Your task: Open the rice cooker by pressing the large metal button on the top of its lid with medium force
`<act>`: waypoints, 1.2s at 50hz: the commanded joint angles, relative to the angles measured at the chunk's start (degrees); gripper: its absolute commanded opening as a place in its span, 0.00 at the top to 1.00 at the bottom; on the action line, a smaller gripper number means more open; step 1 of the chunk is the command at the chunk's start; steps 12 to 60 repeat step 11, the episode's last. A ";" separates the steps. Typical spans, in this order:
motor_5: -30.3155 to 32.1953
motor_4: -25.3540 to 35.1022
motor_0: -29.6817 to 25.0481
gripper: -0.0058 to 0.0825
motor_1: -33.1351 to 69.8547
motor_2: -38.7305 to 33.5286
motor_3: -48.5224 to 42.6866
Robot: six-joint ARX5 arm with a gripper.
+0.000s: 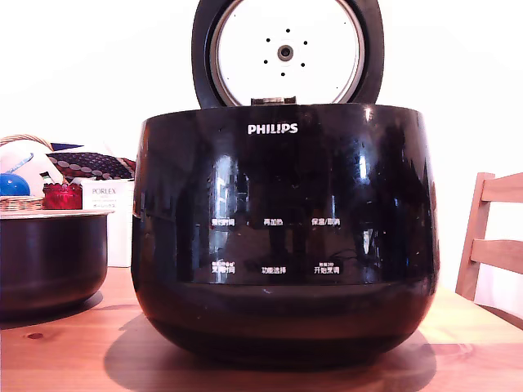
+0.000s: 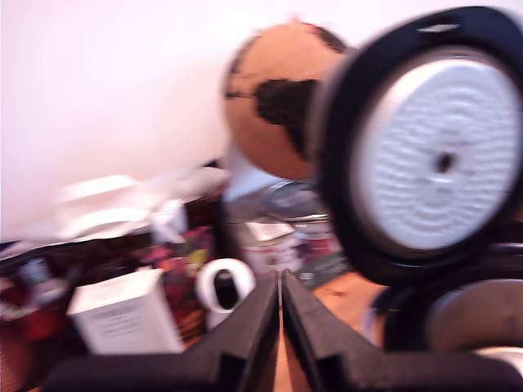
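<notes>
The cooker (image 1: 284,237) is the biggest thing here; it stands in the middle of the wooden table (image 1: 65,351), close to the front edge, and its black glossy body takes most of the exterior view. Its lid (image 1: 288,51) is open and stands upright behind the body, with the silvery-white underside facing forward, small holes in a ring around a dark centre grommet. On the body I read the white PHILIPS logo and two rows of small white Chinese labels below it. At the exterior view's left a dark metal pot (image 1: 51,263) with a pale rim stands just beside the cooker, with only a narrow gap of table between them. At the exterior view's right there is more free table, and behind it the back of a wooden chair (image 1: 490,237). Behind the pot there is a white box (image 1: 110,220), a small red jar (image 1: 62,196) and a woven basket (image 1: 23,175). The wall behind is plain white. In the wrist view, which is blurred, the gripper (image 2: 280,306) has its two black fingers pressed together with nothing between them, and it is in the air beside the open lid (image 2: 425,155), not touching it. Beyond it I see a cork-brown globe (image 2: 274,98) and clutter on a table.
</notes>
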 commanded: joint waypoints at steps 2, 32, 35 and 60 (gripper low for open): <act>0.79 -0.20 1.70 0.96 -0.90 -1.46 0.04; 0.81 -0.28 4.39 0.96 -1.92 -1.46 0.20; 0.81 -0.28 4.39 0.96 -1.92 -1.46 0.20; 0.81 -0.28 4.39 0.96 -1.92 -1.46 0.20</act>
